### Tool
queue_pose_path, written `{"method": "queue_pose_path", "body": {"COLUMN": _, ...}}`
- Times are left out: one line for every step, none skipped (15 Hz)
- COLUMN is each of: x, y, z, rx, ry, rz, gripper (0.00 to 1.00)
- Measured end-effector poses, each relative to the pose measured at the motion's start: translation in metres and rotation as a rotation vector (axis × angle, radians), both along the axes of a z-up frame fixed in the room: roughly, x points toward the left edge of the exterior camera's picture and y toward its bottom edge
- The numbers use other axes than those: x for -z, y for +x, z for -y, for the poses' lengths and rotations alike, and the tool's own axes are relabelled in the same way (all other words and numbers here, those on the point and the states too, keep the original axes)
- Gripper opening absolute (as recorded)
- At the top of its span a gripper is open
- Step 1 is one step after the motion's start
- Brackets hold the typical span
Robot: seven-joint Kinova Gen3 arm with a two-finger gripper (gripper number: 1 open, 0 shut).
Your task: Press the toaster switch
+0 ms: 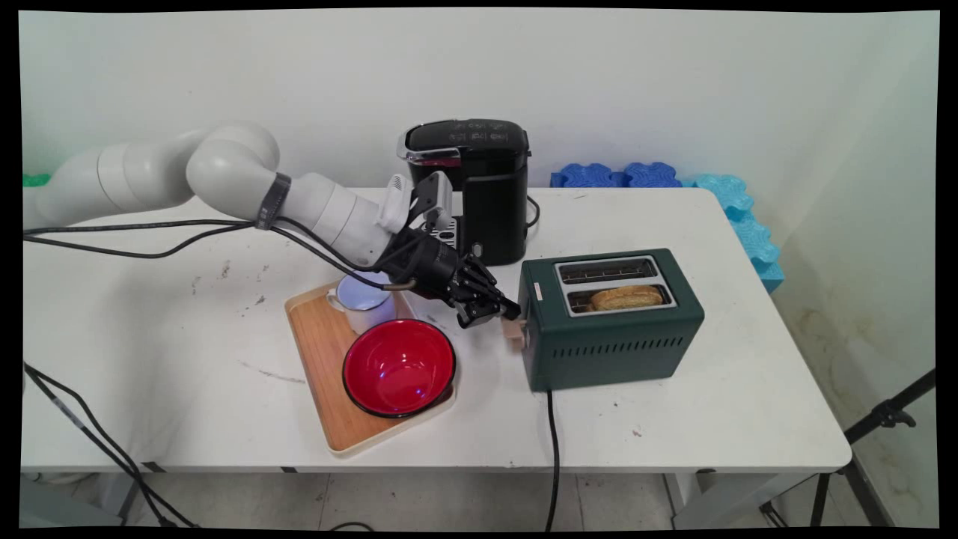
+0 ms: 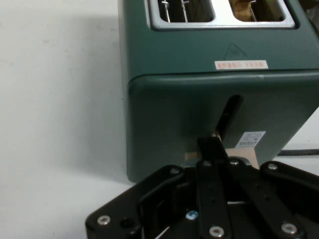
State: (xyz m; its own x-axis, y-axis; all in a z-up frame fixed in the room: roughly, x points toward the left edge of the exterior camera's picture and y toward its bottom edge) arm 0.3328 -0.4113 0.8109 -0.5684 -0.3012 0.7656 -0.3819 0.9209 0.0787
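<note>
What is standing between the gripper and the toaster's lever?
Nothing visible. The gripper is already at the tan lever on the left end of the green toaster, seemingly touching it. The red bowl and the white mug sit on the wooden tray, off to the side.

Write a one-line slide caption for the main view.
End effector at the lever of a green toaster holding bread, beside a tray.

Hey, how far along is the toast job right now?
Done: bread sits in the near slot of the toaster; the far slot is empty. In hand: the shut hand rests on the lever, low in its track. Left, probably: letting go of the lever and backing away.
</note>
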Motion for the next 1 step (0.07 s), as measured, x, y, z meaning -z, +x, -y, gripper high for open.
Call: {"method": "queue_pose_path", "body": {"x": -0.0008, "y": 0.0013, "z": 0.0006, "rx": 0.001, "ry": -0.003, "rz": 0.000, "gripper": 0.00}}
